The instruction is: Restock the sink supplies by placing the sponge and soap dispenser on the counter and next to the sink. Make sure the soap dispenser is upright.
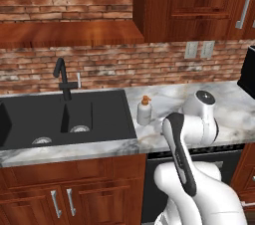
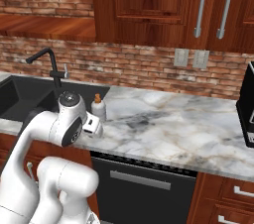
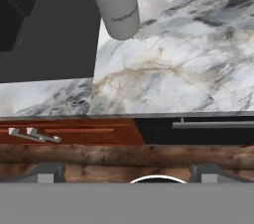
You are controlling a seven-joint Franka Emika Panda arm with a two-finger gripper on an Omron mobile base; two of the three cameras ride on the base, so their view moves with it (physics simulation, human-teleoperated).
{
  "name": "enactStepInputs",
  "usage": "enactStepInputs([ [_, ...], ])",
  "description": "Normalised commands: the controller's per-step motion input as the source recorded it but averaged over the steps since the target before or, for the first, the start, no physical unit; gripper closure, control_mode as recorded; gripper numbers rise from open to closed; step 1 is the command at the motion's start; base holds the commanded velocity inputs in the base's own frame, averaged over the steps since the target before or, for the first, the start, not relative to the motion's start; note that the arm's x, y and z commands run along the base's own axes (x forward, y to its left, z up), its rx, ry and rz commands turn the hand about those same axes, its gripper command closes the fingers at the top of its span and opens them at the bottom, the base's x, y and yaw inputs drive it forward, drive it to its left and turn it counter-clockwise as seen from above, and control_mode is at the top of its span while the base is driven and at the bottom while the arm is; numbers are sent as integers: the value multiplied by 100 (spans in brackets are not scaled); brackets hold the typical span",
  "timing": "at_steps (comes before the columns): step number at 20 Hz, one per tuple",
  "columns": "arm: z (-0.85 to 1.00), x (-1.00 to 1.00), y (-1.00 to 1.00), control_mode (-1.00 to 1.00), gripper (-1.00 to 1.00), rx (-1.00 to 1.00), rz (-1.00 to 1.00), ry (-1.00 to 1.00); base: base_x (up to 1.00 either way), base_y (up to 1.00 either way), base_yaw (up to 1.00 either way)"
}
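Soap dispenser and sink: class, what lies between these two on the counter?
Only a narrow strip of bare marble counter separates the soap dispenser from the sink rim, seen in the left base view.

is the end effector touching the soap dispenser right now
Apart. The hand view shows the end effector low, with bare counter between it and the soap dispenser.

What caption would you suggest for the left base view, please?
Soap dispenser upright on the counter beside the sink.
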Motion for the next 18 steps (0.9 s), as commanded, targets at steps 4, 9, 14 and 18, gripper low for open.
enactStepInputs([
  [4,0,0,3,-100,-100,-1,0,0,0,0,0],
  [9,-1,-2,4,-100,-100,0,-7,0,0,0,0],
  [14,0,-5,0,100,-100,0,-6,0,-42,0,-32],
  [18,0,0,0,100,-100,0,0,0,-69,0,-54],
])
